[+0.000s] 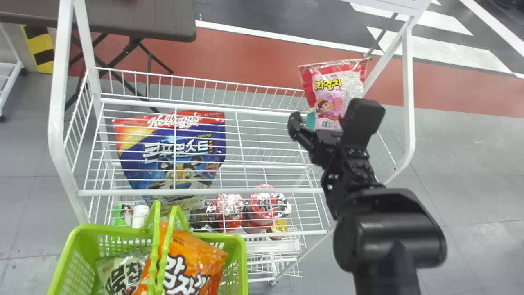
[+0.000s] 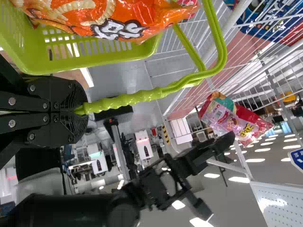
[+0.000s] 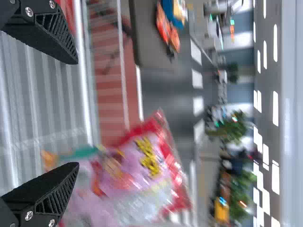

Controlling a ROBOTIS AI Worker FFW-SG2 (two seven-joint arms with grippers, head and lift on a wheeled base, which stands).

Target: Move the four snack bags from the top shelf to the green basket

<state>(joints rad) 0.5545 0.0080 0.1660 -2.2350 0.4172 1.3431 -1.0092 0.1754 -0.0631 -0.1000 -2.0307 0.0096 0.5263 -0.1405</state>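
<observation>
Pink snack bag (image 1: 332,90) stands upright at the far right corner of the shelf (image 1: 266,191), just ahead of the nearer, spread-fingered right gripper (image 3: 75,113) and offset toward its right finger, while the left gripper (image 2: 84,112) clasps the handle (image 2: 142,96) of the green basket (image 1: 241,254) near the shelf's left.

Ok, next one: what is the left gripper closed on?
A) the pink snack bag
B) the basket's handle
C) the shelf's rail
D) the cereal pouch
B: the left wrist view shows the left gripper shut on the green handle of the basket.
</observation>
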